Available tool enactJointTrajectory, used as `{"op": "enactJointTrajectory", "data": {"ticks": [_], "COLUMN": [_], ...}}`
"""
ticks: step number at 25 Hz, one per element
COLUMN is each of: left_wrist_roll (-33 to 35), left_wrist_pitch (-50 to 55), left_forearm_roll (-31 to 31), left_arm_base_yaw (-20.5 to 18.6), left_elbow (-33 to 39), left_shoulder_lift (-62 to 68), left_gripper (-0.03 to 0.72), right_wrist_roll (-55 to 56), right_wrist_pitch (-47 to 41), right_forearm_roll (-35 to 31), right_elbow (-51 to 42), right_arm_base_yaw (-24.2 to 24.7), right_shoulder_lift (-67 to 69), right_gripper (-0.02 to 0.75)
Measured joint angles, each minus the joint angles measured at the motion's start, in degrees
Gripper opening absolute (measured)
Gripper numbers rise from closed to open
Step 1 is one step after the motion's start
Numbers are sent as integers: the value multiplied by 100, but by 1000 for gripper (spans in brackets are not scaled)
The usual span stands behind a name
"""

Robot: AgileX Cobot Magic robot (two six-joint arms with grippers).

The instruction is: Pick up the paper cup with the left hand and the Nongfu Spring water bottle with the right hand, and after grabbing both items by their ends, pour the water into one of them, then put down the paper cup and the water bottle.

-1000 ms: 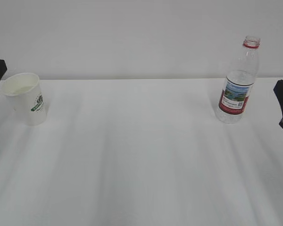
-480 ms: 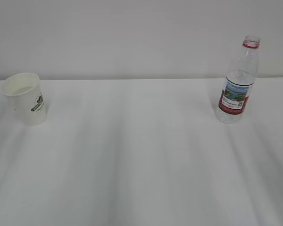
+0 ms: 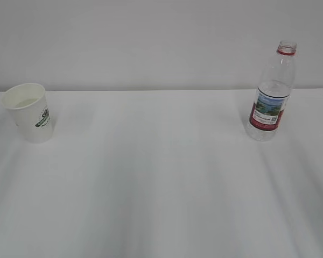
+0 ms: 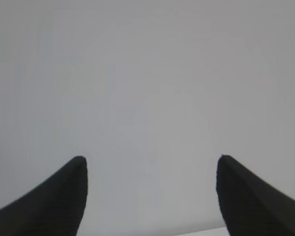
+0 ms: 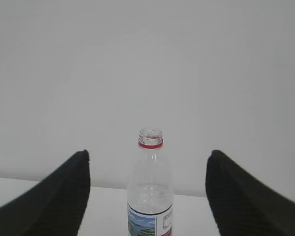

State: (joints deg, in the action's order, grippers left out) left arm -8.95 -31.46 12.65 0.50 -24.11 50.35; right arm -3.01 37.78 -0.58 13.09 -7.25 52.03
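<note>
A: Where does everything sit?
B: The paper cup (image 3: pixel 29 112) stands at nine o'clock on the bench (image 3: pixel 161 177), mouth up; the Nongfu Spring water bottle (image 3: pixel 271 92) at three o'clock, uncapped, long axis vertical.
A: And the pincers?
B: The left hand (image 4: pixel 150 196) and right hand (image 5: pixel 147 196) are both released, holding nothing.
A: Risks?
B: Probably a sideways nudge tipping the open bottle and spilling the water.

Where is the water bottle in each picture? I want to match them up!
Exterior view: the water bottle stands upright at the right, far from the paper cup.
Left wrist view: not in it; only two black fingers and a plain wall.
Right wrist view: bottom middle, between the fingers, apart from them.
Shared landmark: its red neck ring.
</note>
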Motion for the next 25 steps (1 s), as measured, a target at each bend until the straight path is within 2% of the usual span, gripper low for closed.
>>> {"op": "enactJointTrajectory", "data": {"ticks": [10,25], "left_wrist_roll": [0,0], "left_wrist_pitch": [1084,2249], "left_forearm_roll": [190,245], "left_arm_base_yaw": [0,0], "left_elbow": [4,17], "left_shoulder_lift": [-1369,-2482], "left_gripper": [591,580], "right_wrist_roll": [-5,-21], "right_wrist_pitch": [-889,-3231], "right_forearm_roll": [206,254], "right_elbow": [0,20], "right_arm_base_yaw": [0,0], "right_shoulder_lift": [-1056,-3123], "right_gripper": [552,552]}}
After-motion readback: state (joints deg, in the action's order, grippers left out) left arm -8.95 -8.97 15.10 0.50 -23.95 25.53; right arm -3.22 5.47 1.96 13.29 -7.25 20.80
